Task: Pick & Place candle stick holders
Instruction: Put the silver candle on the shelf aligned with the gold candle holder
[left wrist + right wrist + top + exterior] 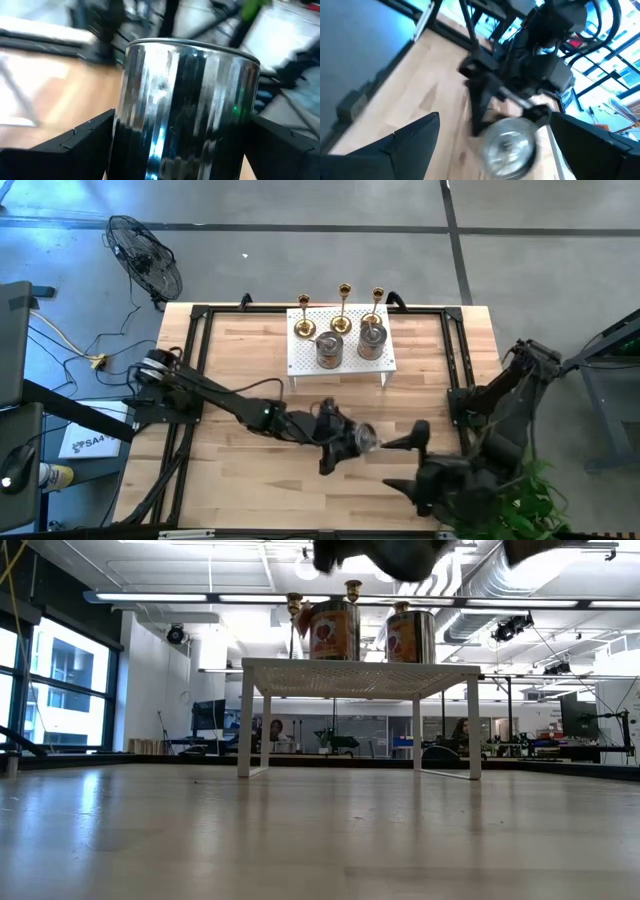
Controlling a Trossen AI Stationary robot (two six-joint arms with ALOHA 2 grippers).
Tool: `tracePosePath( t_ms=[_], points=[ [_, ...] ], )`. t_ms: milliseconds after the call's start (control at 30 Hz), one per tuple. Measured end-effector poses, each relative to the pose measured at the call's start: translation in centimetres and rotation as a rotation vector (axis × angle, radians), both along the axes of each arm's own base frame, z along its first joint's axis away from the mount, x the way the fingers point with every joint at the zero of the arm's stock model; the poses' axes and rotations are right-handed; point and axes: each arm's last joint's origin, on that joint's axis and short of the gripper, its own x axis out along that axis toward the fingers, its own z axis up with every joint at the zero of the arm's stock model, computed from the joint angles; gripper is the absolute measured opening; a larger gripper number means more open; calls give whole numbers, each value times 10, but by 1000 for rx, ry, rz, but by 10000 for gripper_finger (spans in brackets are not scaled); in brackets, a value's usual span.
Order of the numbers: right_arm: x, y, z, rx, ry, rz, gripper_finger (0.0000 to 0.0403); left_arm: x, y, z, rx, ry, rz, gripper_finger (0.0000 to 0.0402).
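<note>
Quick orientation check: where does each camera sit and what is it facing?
High: overhead, straight down on the wooden table; both arms show.
Low: table height, facing the white perforated rack.
Left wrist: left gripper around the squat silvery cylindrical holder.
Right wrist: right gripper open, facing that holder.
Both wrist views share the holder.

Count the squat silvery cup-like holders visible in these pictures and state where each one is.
3: two cup holders stand on the white rack before the gold candlesticks; the third holder is in the left gripper, above the table.
</note>
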Motion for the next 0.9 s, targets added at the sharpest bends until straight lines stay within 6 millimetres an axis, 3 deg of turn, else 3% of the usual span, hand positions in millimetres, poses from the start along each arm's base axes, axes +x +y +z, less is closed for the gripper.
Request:
tracePosePath(
  t_ms=[167,367,633,900],
  points=[
    [-21,3,11,63,-44,19,373,-18,12,34,95,-68,195,361],
    [-29,7,12,80,-42,47,374,-45,22,64,161,-102,475,361],
    [-29,8,11,95,-24,62,374,-66,22,70,266,-81,835,361],
    [-30,9,10,110,-4,88,374,-80,19,62,378,-70,1094,361]
  ],
)
